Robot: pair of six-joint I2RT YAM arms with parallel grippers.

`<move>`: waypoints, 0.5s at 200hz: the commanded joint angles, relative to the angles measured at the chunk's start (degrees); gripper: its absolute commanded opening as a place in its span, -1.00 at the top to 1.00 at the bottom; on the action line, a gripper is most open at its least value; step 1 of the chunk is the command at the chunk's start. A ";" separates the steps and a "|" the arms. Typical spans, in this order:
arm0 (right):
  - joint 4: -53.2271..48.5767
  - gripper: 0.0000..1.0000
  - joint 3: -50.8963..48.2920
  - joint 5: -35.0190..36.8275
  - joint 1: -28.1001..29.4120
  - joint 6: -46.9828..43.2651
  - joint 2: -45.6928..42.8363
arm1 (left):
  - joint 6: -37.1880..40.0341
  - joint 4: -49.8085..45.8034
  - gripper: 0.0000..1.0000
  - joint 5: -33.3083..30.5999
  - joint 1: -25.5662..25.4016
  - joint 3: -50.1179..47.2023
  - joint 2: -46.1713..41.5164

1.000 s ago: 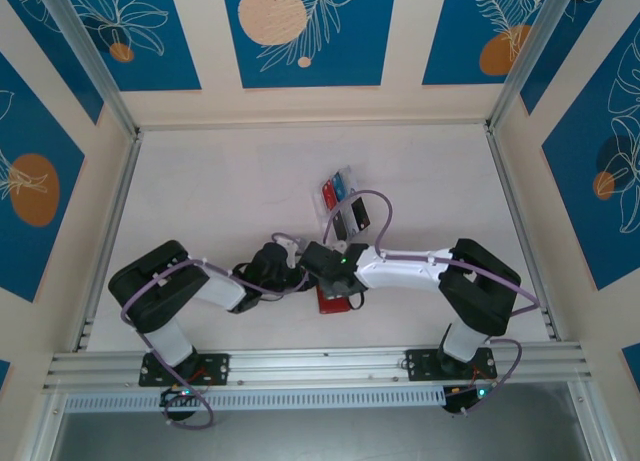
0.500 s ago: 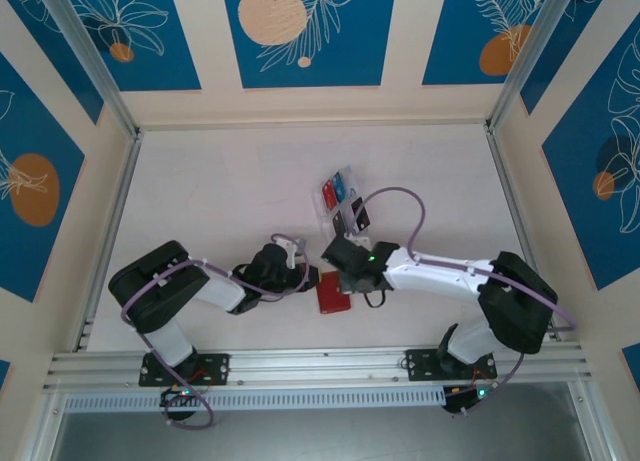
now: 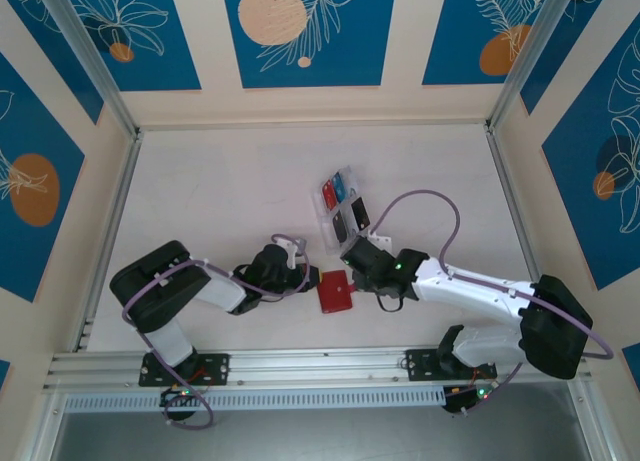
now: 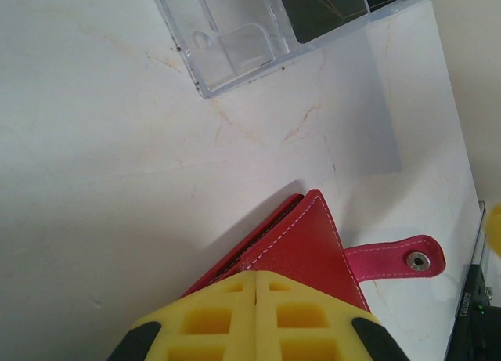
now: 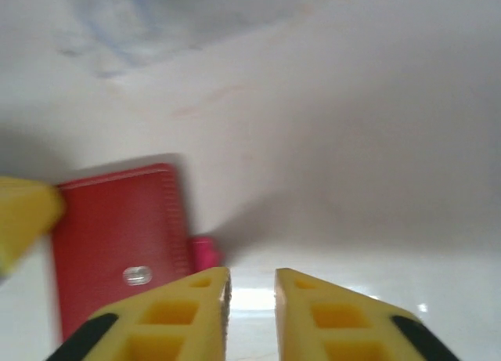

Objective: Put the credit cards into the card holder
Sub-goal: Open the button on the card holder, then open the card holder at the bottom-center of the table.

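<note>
The red card holder (image 3: 335, 293) lies closed on the table, its snap tab (image 4: 399, 259) sticking out to the side. My left gripper (image 3: 305, 281) is shut, its yellow fingertips (image 4: 235, 298) together on the holder's cover (image 4: 313, 243) at its left edge. My right gripper (image 3: 356, 261) hovers just right of and behind the holder (image 5: 117, 228), slightly open with nothing between its fingers. The credit cards sit in a clear tray (image 3: 322, 213): a red card (image 3: 328, 193), a blue card (image 3: 343, 188) and two black cards (image 3: 360, 216).
The clear tray's empty near compartments (image 4: 235, 40) lie just beyond the card holder. Bare white table stretches left and right. Aluminium rails (image 3: 300, 363) border the near edge and sides.
The right arm has drawn back to the right, off the card holder, which now shows fully. Its jaws have parted a little. The left arm has stayed put.
</note>
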 commanded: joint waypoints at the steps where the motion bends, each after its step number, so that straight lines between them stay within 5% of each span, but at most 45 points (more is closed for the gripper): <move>1: 0.44 0.71 3.21 -1.21 2.08 -2.26 0.77 | 0.20 -5.13 1.00 -1.41 -1.26 -1.60 2.61; 33: 6.57 0.87 3.33 -8.81 1.37 -4.04 4.52 | -0.10 -4.56 1.00 -1.54 -1.63 -1.60 3.22; 100: 8.76 0.99 -1.28 -10.60 -4.44 -3.04 9.44 | 0.02 -4.18 1.00 -1.72 -1.80 -2.02 3.32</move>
